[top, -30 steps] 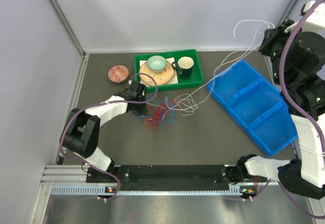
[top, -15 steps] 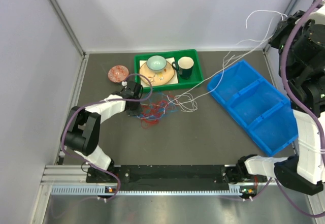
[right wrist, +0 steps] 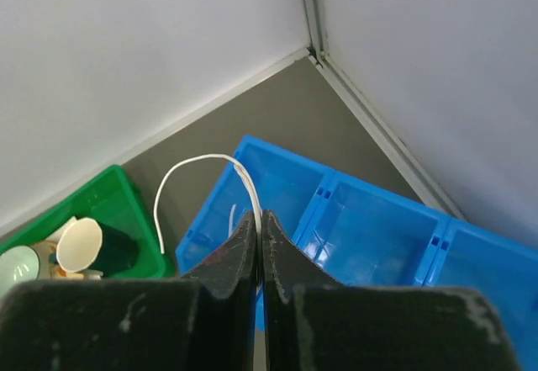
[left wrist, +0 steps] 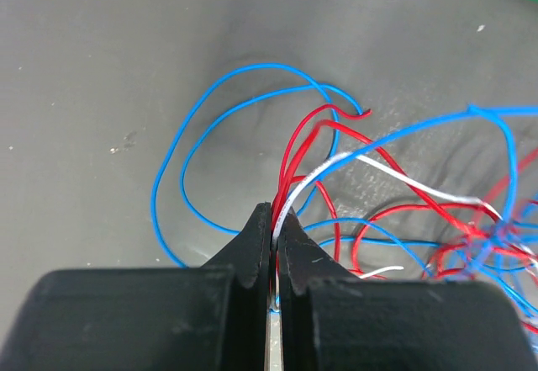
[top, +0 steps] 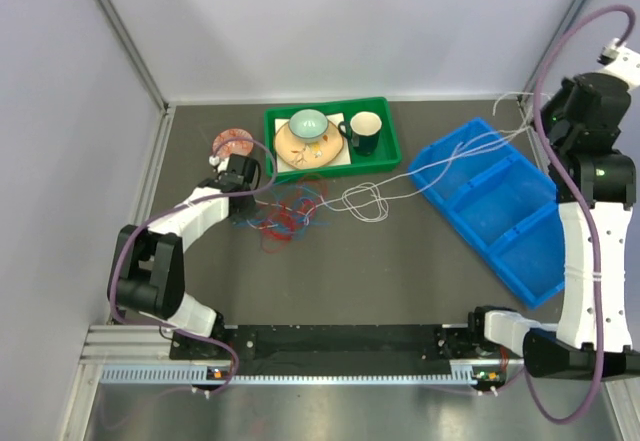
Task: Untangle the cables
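Dark grey worktop: left claw pinches the red-and-blue wire tangle as anchor; right claw clamps the thin white wire, probably to tension it free.

The near half of the surface lies open, in front of the tangled cables. Along the back edge a tray and a dish take up the room. A bin blocks the right side. A slack white cable spans from the tangle across the bin's far corner.
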`<state>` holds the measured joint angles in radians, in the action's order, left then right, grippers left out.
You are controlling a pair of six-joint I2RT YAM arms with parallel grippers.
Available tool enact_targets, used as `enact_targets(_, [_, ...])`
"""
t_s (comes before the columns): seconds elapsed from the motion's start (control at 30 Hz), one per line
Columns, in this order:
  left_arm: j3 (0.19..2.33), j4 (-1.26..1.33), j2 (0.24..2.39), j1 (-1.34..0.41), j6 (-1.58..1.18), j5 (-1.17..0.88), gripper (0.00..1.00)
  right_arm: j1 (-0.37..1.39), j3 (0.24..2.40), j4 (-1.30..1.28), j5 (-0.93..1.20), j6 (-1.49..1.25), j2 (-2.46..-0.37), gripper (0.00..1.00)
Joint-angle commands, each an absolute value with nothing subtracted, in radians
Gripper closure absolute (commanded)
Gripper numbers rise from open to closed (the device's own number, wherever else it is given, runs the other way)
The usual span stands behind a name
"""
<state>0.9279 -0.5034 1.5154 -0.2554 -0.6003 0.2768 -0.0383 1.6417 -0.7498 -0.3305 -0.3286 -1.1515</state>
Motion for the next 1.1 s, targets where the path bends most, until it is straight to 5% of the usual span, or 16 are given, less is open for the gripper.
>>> enact_targets(0.0, [0.920, -0.528, 1.508, -0.235, -0.618, 0.322, 1.00, -0.153, 1.635, -0.710, -0.215, -0.388, -1.078, 1.00])
enact_targets(0.77, [0.888, -0.500, 1.480, -0.110, -0.647, 0.250, 1.00, -0.370, 1.548, -0.703, -0.022, -0.459, -1.065, 1.00])
enact_targets(1.07, [0.905, -0.466, 1.402, -0.294, -0.578, 0.219, 1.00, -0.361, 1.508, -0.669, 0.161, -0.505, -1.028, 1.00])
